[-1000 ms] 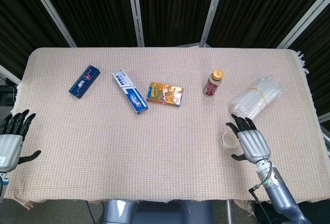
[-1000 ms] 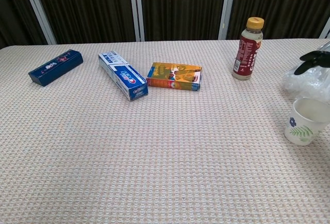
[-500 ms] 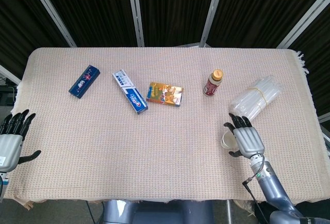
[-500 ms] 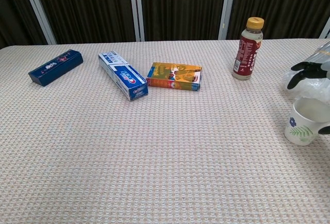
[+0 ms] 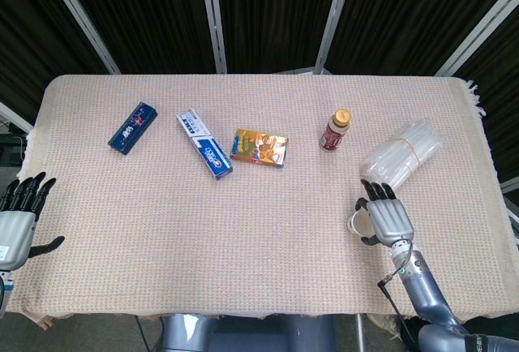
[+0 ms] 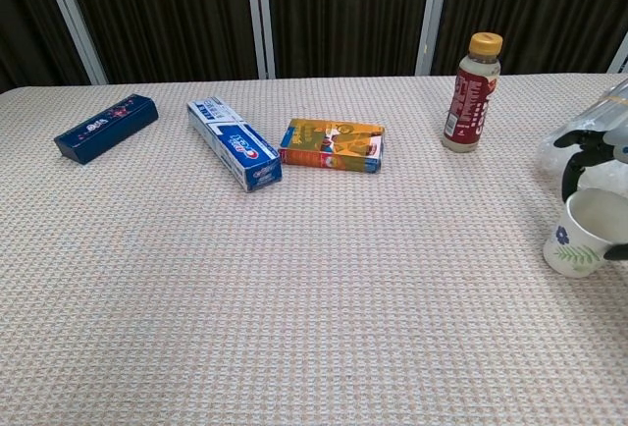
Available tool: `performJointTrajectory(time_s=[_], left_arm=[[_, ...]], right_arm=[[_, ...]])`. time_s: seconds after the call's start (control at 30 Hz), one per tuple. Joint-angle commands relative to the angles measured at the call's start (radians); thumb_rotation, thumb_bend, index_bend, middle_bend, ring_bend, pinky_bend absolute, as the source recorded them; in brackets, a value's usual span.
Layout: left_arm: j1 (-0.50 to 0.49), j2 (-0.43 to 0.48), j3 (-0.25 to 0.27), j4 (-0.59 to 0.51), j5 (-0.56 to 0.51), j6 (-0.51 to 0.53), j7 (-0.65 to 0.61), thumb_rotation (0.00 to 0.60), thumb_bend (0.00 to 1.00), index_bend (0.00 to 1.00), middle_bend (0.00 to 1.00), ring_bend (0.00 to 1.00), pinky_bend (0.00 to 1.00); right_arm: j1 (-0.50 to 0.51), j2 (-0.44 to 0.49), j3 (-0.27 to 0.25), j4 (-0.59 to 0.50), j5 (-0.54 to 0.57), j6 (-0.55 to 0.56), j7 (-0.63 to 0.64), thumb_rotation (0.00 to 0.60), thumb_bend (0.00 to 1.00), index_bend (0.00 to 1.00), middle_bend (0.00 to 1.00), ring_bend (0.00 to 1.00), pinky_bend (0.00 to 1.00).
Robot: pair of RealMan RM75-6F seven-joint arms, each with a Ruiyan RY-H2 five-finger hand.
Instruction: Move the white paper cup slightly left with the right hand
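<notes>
At the far lower left of the head view the left hand (image 5: 18,221) sits off the table's edge, fingers spread apart and holding nothing. On the woven cloth-covered table (image 5: 162,230), in the upper left, a dark blue box (image 5: 132,127) lies at a slant, and just right of it a blue-and-white toothpaste box (image 5: 204,143) lies diagonally. Near the upper middle rests an orange box (image 5: 259,148), flat on its broad face. Further right a brown bottle (image 5: 334,130) with a tan cap stands upright. Right of that, toward the right edge, a clear plastic bundle (image 5: 402,154) lies tilted. Below it, in the lower right, the white paper cup (image 6: 585,233) stands upright with a blue flower and green leaves printed on its side. The right hand (image 5: 384,218) is over and around it; in the chest view dark fingertips (image 6: 587,146) curl down at the far side of the rim and another shows at the cup's right side, so the hand appears closed on the cup.
</notes>
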State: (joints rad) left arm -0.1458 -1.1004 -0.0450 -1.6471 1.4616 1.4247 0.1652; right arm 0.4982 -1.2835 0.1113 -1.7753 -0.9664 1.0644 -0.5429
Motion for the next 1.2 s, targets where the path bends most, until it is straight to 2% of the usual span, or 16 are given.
performJointTrajectory(time_s=[0.03, 0.27, 0.53, 0.8, 1.2], left_arm=[[0.000, 0.000, 0.000, 0.000, 0.000, 0.000, 0.000, 0.600, 0.00, 0.00, 0.00, 0.00, 0.00], [-0.001, 0.000, 0.000, 0.000, -0.001, -0.001, 0.001, 0.600, 0.00, 0.00, 0.00, 0.00, 0.00], [-0.001, 0.000, -0.001, -0.002, -0.003, -0.001, 0.004, 0.600, 0.00, 0.00, 0.00, 0.00, 0.00], [-0.002, 0.001, 0.000, 0.000, -0.001, -0.003, -0.002, 0.600, 0.00, 0.00, 0.00, 0.00, 0.00], [-0.005, 0.003, 0.000, 0.000, -0.001, -0.007, -0.004, 0.600, 0.00, 0.00, 0.00, 0.00, 0.00]], right_arm=[[0.002, -0.006, -0.002, 0.008, 0.004, 0.005, -0.001, 0.600, 0.18, 0.43, 0.08, 0.00, 0.00], [0.003, -0.015, 0.011, -0.008, -0.027, 0.025, 0.040, 0.600, 0.18, 0.44, 0.09, 0.00, 0.00], [0.022, -0.065, 0.060, -0.021, -0.061, 0.033, 0.126, 0.600, 0.18, 0.45, 0.09, 0.00, 0.00], [0.054, -0.161, 0.110, 0.025, 0.027, 0.001, 0.201, 0.600, 0.18, 0.45, 0.09, 0.00, 0.00], [0.078, -0.183, 0.105, 0.090, 0.185, -0.012, 0.143, 0.600, 0.18, 0.45, 0.09, 0.00, 0.00]])
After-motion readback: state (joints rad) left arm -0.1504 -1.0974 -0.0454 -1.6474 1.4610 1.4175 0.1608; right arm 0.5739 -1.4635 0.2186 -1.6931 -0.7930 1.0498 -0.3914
